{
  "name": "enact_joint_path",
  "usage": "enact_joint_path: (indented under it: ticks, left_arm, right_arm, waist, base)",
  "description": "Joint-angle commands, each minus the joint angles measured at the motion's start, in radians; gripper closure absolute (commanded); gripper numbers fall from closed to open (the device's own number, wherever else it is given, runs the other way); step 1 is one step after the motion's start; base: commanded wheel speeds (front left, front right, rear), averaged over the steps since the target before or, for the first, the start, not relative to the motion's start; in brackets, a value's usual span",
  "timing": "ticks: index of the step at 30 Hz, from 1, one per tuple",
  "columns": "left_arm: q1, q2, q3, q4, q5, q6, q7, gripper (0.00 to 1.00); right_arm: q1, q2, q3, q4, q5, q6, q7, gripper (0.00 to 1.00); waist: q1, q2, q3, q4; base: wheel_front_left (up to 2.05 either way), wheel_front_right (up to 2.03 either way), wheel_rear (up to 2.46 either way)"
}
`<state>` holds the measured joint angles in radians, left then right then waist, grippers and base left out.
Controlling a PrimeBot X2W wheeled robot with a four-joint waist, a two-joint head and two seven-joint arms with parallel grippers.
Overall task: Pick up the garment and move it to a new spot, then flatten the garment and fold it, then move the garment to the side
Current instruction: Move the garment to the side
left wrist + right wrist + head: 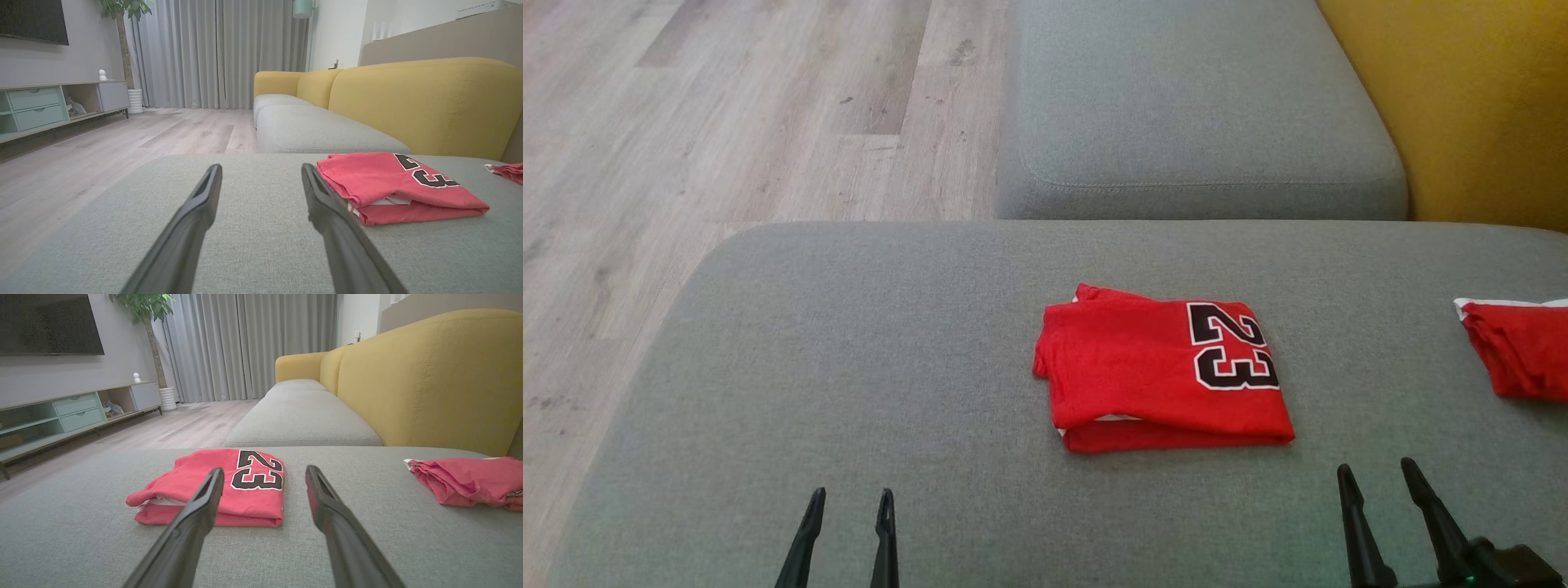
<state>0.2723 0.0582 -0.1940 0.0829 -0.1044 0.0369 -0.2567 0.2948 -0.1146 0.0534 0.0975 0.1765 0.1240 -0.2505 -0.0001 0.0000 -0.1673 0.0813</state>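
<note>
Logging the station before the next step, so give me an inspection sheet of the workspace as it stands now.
Surface: grey fabric sofa cushion, flat.
Job's things: red jersey with black number 23, folded, lying mid-cushion.
Clutter: crumpled red-and-white garment at cushion's right edge.
Hands: left hand and right hand open, empty, short of the jersey.
Cables: nothing seen.
Surroundings: pale wood floor, yellow sofa backrest, grey curtains, pale green media cabinet.

Black "23" outlined in white on the folded red garment (1156, 371), printed sideways, ahead of the right gripper's fingers (1349, 490), no other readable text
</note>
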Motion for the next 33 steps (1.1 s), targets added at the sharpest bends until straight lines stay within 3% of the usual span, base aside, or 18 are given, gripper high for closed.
enact_joint_path:
  ticks: [1,13,21,29,32,33]
  left_arm:
    - [-0.041,-0.008,0.028,-0.030,0.005,0.007,-0.005,0.00]
    - [-0.042,-0.008,0.001,-0.022,0.036,-0.009,-0.005,0.00]
    - [-0.090,-0.008,-0.049,-0.068,0.050,-0.019,-0.005,0.00]
    - [-0.181,-0.008,-0.091,-0.103,0.042,-0.014,-0.005,0.00]
    - [-0.202,-0.008,-0.104,-0.103,0.035,-0.005,-0.005,0.00]
    - [-0.207,-0.008,-0.107,-0.103,0.033,-0.001,-0.005,0.00]
  right_arm:
    - [-0.039,-0.023,0.015,-0.028,0.005,0.007,-0.011,0.00]
    - [-0.072,-0.019,0.034,0.020,0.022,0.007,-0.011,0.00]
    - [-0.362,-0.094,0.091,0.218,0.141,0.007,-0.007,0.00]
    - [-0.667,-0.168,0.167,0.488,0.410,0.007,0.250,0.00]
    - [-0.717,-0.197,0.221,0.584,0.432,0.007,0.322,0.00]
    - [-0.728,-0.198,0.236,0.611,0.436,0.007,0.326,0.15]
  waist:
    - [0.0001,0.0000,0.001,0.000]
    - [0.0001,0.0000,0.043,0.002]
    - [0.0001,0.0000,0.182,0.011]
    - [0.0001,0.0000,0.317,0.068]
    - [0.0001,0.0000,0.336,0.082]
    - [0.0001,0.0000,0.341,0.085]
  base:
    - [0.00,0.00,0.00]
    - [0.00,0.00,0.00]
    - [0.00,0.00,0.00]
    - [0.00,0.00,0.00]
    - [0.00,0.00,0.00]
    - [0.00,0.00,0.00]
